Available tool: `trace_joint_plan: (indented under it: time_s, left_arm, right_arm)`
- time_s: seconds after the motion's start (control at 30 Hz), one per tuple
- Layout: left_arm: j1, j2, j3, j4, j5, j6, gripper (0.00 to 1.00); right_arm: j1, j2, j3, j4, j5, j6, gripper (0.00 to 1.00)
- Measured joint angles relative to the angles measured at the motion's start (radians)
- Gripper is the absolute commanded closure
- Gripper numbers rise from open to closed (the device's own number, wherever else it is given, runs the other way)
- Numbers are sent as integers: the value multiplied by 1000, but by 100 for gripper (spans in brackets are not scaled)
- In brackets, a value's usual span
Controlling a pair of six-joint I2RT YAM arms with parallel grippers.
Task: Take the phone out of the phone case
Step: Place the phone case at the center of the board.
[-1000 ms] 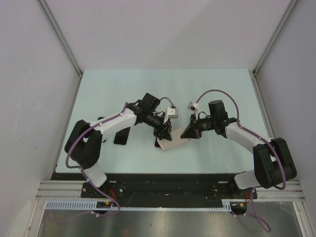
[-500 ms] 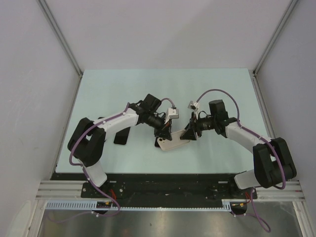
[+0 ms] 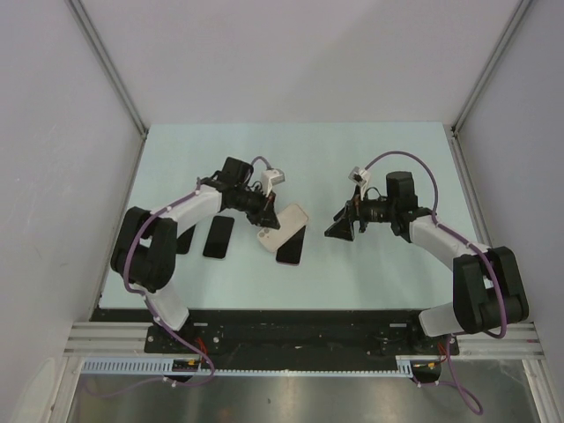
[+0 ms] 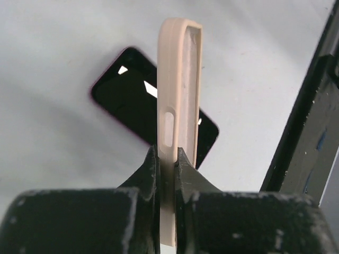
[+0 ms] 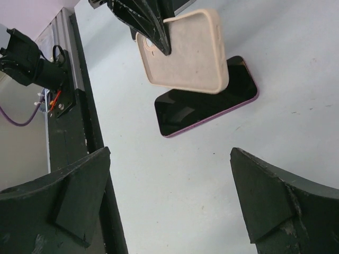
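My left gripper (image 4: 167, 159) is clamped on the rim of the empty beige phone case (image 4: 179, 74), lifting it edge-up so it hangs clear. The phone (image 5: 206, 103) lies screen-up beneath, mid-frame in the top view. My right gripper (image 5: 169, 182) gapes wide, holding nothing.

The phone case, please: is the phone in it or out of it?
Out. The phone lies flat on the table; the beige case, visibly hollow, is pinched in the left end effector.
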Motion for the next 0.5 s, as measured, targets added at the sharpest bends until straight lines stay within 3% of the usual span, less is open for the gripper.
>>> trace_joint_plan:
  time_s: [0.5]
  left_arm:
    - [199, -32, -190, 129, -170, -321, 100]
  right_arm:
    - [-16, 4, 0, 31, 48, 35, 0]
